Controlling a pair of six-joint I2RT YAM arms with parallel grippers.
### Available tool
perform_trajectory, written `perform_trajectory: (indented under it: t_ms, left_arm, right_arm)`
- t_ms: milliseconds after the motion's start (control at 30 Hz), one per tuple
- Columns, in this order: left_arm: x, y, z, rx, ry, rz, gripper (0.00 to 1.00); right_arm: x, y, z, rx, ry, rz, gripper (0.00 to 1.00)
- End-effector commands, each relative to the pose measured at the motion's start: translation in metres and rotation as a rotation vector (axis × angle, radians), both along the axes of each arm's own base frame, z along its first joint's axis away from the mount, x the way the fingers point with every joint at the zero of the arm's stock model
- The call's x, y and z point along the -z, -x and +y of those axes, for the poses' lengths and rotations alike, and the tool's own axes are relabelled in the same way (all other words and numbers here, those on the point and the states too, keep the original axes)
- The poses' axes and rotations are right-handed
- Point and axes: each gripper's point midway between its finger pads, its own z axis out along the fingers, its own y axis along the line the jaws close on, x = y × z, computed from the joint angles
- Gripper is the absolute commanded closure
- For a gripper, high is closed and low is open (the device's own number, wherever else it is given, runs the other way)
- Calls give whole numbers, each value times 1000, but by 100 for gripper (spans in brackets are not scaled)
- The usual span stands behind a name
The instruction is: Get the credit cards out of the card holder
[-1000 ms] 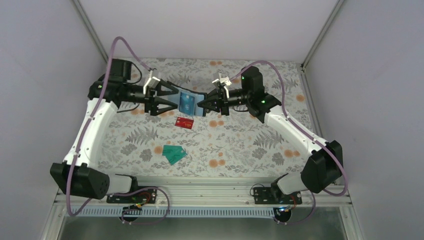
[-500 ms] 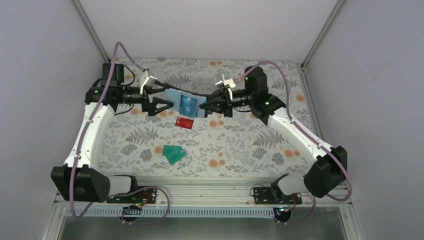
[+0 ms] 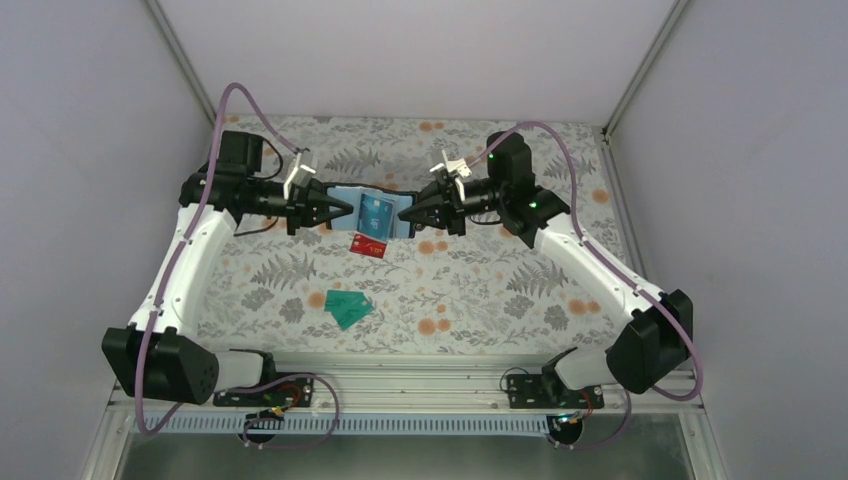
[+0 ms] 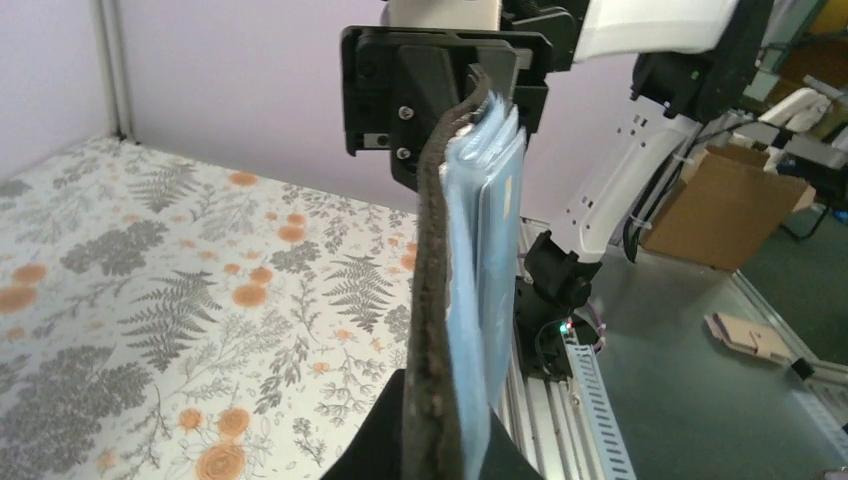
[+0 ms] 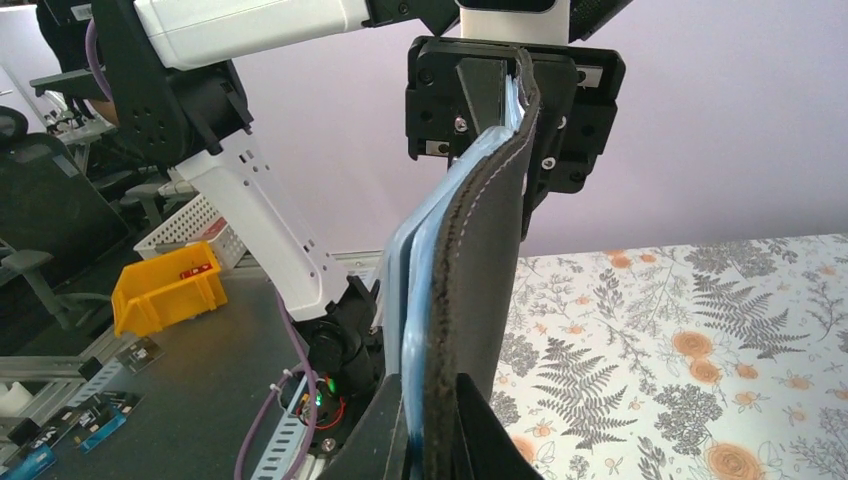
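reaching inward, left gripper (image 3: 337, 208) & right gripper (image 3: 405, 212) each pinch opposite ends of the small black bifold card holder (image 3: 350, 201), open midair.

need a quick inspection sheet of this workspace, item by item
surface: floral-print table, nothing spilled on it
job's things: card holder held open in the air between the arms, blue card in it; red card and teal cards lying on the table
clutter: nothing seen
end effectors: left end effector shut on the holder's left edge; right end effector shut on its right edge
cables: purple cables arch over both arms, clear of the cards
surroundings: plain white walls
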Motion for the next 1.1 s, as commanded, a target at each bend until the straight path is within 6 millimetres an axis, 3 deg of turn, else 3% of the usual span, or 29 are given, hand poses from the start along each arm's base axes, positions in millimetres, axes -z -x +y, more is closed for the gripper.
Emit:
perform_trajectory:
  t_ms: [0, 167, 267, 333, 433, 600, 700, 767, 833, 900, 967, 1067]
  left_arm:
    - [-13, 9, -2, 48, 49, -46, 97]
    - [-18, 9, 0, 34, 51, -56, 98]
    - [-18, 8, 1, 31, 51, -50, 98]
    - [-17, 8, 1, 32, 52, -46, 98]
    - [-16, 8, 1, 31, 51, -45, 98]
    - [-17, 8, 1, 24, 44, -52, 98]
    - [-18, 2, 4, -5, 27, -51, 96]
    - [-19, -10, 9, -60, 4, -30, 66]
    - [-15, -29, 18, -163, -43, -4, 50]
    - [-9, -52, 32, -300, -107, 4, 45]
    - [-7, -71, 49, -415, -144, 7, 42]
    - [-7, -83, 63, -507, -155, 20, 38]
  right_arm:
    - [-14, 5, 3, -31, -29, -21, 95]
    - [-5, 1, 6, -23, -7, 20, 60]
    - [1, 0, 13, -25, 4, 41, 50]
    - [2, -2, 17, -15, 4, 39, 48]
    - [-3, -3, 22, 0, -14, 27, 57]
    - [-11, -3, 21, 22, -31, 2, 95]
    - [-8, -4, 20, 45, -22, 0, 96]
    - [-5, -8, 19, 75, -7, 7, 96]
    - [-3, -14, 19, 110, 4, 16, 96]
    - [-1, -25, 19, 171, 18, 47, 96]
    - [2, -48, 19, 294, 43, 96, 96]
    - [19, -98, 13, 572, 137, 197, 96]
